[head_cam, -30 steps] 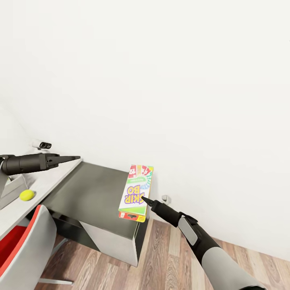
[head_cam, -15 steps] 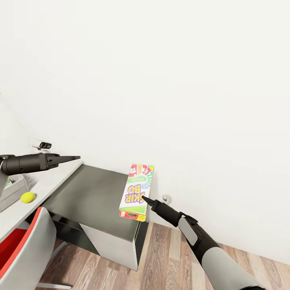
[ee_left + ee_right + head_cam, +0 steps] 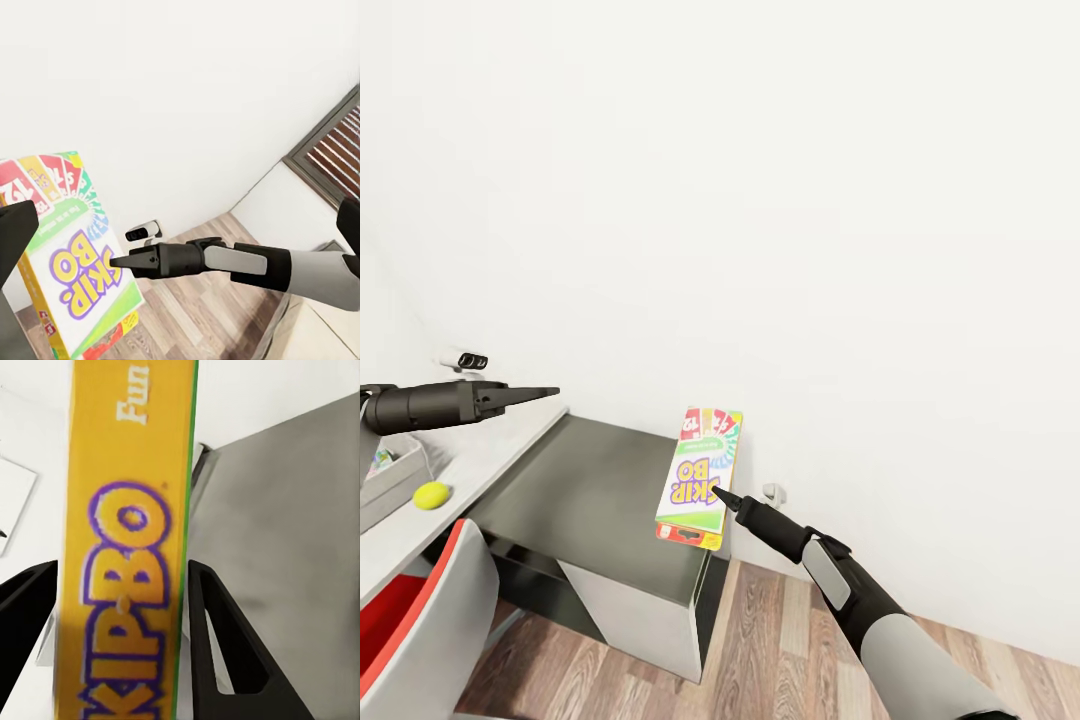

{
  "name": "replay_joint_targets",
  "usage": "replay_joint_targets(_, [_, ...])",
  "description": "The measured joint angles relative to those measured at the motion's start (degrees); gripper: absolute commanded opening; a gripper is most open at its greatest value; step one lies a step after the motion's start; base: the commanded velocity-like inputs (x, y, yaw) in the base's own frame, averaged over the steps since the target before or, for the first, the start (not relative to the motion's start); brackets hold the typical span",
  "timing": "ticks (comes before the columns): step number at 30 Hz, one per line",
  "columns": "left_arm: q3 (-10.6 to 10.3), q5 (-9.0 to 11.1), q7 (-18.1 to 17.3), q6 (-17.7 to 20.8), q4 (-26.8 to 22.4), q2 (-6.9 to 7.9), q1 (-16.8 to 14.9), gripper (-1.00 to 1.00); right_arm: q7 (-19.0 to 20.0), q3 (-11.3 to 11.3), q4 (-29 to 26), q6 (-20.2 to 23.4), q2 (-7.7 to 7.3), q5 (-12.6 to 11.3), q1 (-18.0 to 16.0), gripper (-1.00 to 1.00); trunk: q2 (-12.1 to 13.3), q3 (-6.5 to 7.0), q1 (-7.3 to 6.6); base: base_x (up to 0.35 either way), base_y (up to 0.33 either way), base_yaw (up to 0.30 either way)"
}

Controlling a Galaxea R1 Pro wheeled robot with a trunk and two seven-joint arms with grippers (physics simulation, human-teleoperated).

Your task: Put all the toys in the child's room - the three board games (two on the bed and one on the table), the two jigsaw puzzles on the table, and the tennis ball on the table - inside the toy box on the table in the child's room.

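Board games: one thin white-red-yellow printed box (image 3: 699, 478), centre.
Tennis balls: one yellow-green ball (image 3: 431, 494), nine o'clock.
Toy boxes: one light-grey bin (image 3: 390, 472), nine o'clock.
Chairs: one red-and-white (image 3: 420, 620), seven o'clock.

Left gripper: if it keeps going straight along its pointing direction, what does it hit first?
Probably the Skip-Bo box that the right gripper holds over the dark cabinet. The left gripper points that way and its wrist view faces the box, though depth is unclear and it might pass above.

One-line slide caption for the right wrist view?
Right gripper clamps the yellow edge of the Skip-Bo game box above the dark grey cabinet top.
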Motion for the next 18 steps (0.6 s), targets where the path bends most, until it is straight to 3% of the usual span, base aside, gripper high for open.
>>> replay_joint_targets(18, [-0.1,0.0,0.0,0.0,0.0,0.00,0.0,1.00,0.0,0.1,0.0,0.0,0.00,0.0,0.0,-1.00,0.0,1.69,0.00,0.000,0.000,0.008])
